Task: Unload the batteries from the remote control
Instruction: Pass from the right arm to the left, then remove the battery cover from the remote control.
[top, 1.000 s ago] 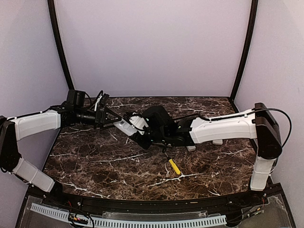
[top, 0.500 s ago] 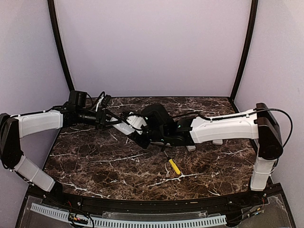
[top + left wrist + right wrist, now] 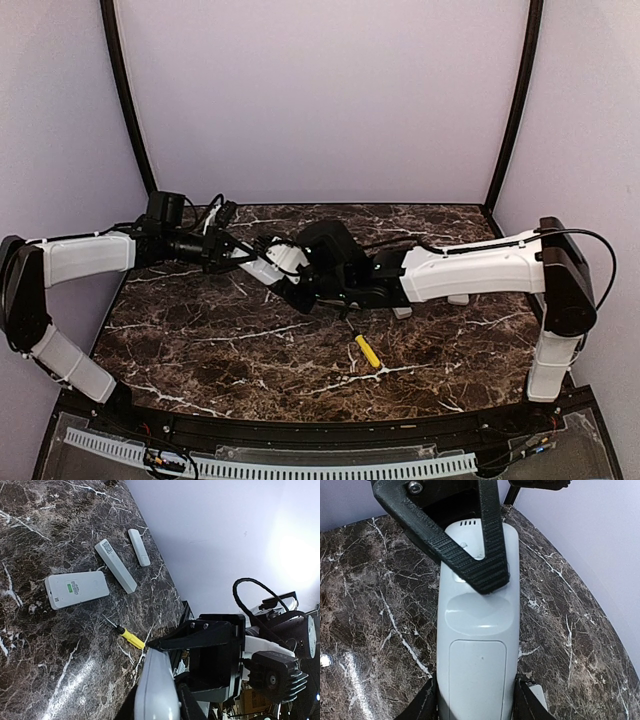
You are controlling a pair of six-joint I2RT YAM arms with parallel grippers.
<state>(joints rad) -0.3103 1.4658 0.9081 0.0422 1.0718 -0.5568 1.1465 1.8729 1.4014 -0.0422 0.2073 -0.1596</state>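
Tabletop: a dark brown marble tabletop (image 3: 200, 350) with white veins.
Right arm: the white and black right arm (image 3: 470, 268) reaches in from 3 o'clock. The jaws of the right gripper (image 3: 476, 702) are closed on one end of the remote, one finger on each long side.
Left arm: the white left arm (image 3: 85, 255) comes from 9 o'clock. The left gripper (image 3: 255, 258) meets the remote's other end. One ribbed black finger (image 3: 470, 565) lies across its back, and these jaws clamp it.
Remote: a long white plastic remote control (image 3: 477, 630), held above the tabletop between both grippers, at 11 o'clock from the tabletop's middle.
Flat box: a white flat rectangular box (image 3: 75, 589) lies on the tabletop.
Slim bars: two narrow white bars (image 3: 116, 566) lie at 2 o'clock of the box in the left wrist view.
Screwdriver: a yellow-handled screwdriver (image 3: 367, 350) lies at 5 o'clock of the remote.
Batteries: the batteries are hidden; the rectangular cover panel (image 3: 477, 680) on the remote's back is shut.
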